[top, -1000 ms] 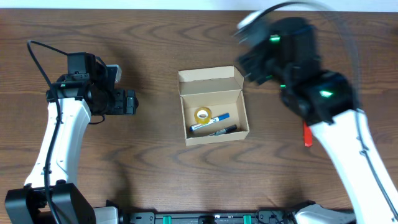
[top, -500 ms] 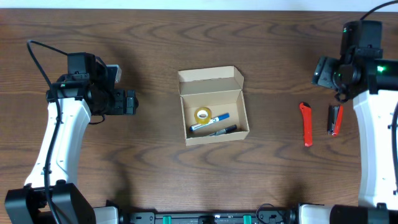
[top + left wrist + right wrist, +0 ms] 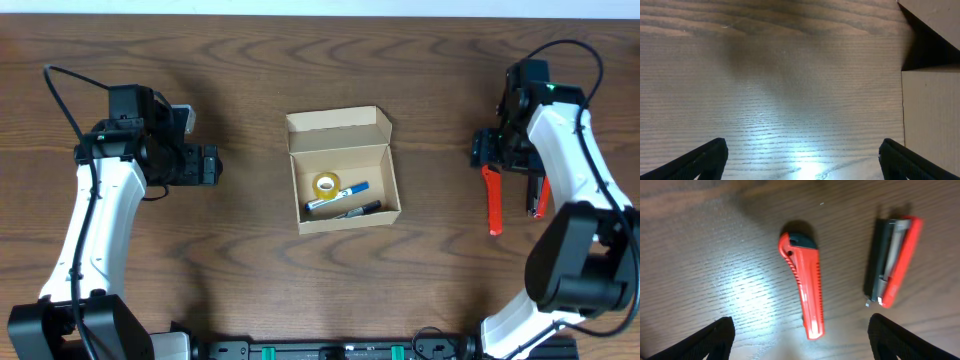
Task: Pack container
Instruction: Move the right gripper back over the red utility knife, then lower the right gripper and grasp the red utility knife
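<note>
Since half a second ago the right gripper (image 3: 487, 150) has swung down over the red cutter (image 3: 492, 200); the container (image 3: 338, 121) sits open mid-surface. Left wrist: the left gripper (image 3: 805, 162) has its jaws wide and empty, beside the container. Right wrist: jaws wide and empty above the red cutter. Picking seems the step in hand; next, descend and close.

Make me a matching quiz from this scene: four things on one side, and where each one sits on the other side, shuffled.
1. yellow tape roll
2. red plastic box cutter
3. red and black stapler
4. tan cardboard box

A. centre of the brown wooden table, lid open
B. inside the box
C. farthest right
D. between box and stapler

Pairs: 1-B, 2-D, 3-C, 4-A
</note>
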`<action>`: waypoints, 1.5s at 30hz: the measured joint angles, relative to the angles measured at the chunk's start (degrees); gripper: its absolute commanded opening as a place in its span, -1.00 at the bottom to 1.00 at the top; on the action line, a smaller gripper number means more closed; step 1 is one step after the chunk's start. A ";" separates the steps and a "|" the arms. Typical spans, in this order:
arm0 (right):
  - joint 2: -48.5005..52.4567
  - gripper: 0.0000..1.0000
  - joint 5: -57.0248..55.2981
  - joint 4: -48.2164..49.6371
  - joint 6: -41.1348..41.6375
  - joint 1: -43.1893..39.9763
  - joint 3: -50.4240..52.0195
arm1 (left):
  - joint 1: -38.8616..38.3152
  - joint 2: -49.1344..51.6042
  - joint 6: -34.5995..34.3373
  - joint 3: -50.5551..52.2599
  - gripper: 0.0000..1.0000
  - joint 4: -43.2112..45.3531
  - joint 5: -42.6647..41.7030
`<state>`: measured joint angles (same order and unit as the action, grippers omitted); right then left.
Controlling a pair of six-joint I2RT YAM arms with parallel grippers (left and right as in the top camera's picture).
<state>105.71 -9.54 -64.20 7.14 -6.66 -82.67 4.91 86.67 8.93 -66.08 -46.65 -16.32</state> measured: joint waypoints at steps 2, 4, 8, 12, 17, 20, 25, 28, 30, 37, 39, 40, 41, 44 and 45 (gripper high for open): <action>1.27 0.65 0.79 0.02 -0.92 -0.39 0.02 | 0.00 0.00 -0.09 0.00 0.91 -0.42 0.00; 1.88 0.60 1.49 0.04 -1.60 -1.16 0.02 | 0.00 0.00 -0.11 0.00 0.91 -0.79 0.00; 1.92 0.54 3.48 0.11 -2.71 -3.08 0.02 | 0.00 0.00 -0.13 0.00 0.91 -0.90 0.00; 2.32 0.55 5.57 -0.26 -3.54 -5.44 0.02 | 0.00 0.00 -0.13 0.00 0.91 -0.72 0.00; 4.96 0.54 6.84 -0.68 -4.48 -6.84 0.02 | 0.00 0.00 -0.15 0.00 0.91 -0.11 0.00; 7.15 0.54 7.61 -1.01 -4.87 -6.84 0.02 | 0.00 0.00 -0.15 0.00 0.91 0.17 0.00; 10.36 0.53 8.22 -1.20 -5.33 -6.84 0.04 | 0.00 0.00 -0.15 0.00 0.91 0.17 0.00; 11.19 0.51 8.37 -1.20 -5.57 -6.84 0.04 | 0.00 0.00 -0.15 0.00 0.91 0.20 0.00; 11.23 0.53 8.50 -1.16 -6.10 -6.84 0.20 | 0.00 0.00 -0.15 0.00 0.91 0.17 0.00; 11.26 0.59 8.55 -1.20 -10.19 -6.84 2.73 | 0.00 0.00 -0.20 0.00 0.91 0.17 0.00; 11.23 0.59 8.48 -1.16 -10.84 -6.84 2.93 | 0.00 0.00 -0.26 0.00 0.91 0.17 0.00; 11.23 0.59 8.41 -1.07 -11.19 -6.84 2.93 | 0.00 0.00 -0.35 0.00 0.91 0.17 0.00; 11.26 0.60 8.26 -1.03 -11.39 -6.84 2.93 | 0.00 0.00 -0.37 0.00 0.91 0.17 0.00; 11.26 0.59 7.78 -0.11 -12.11 -6.84 2.97 | 0.00 0.00 -0.39 0.00 0.91 0.17 0.00; 11.23 0.59 7.63 0.31 -12.39 -6.84 2.99 | 0.00 0.00 -0.39 0.00 0.91 0.17 0.00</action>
<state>116.95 -1.91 -63.90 -5.26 -13.50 -79.68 4.91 86.67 8.54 -66.08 -46.48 -16.32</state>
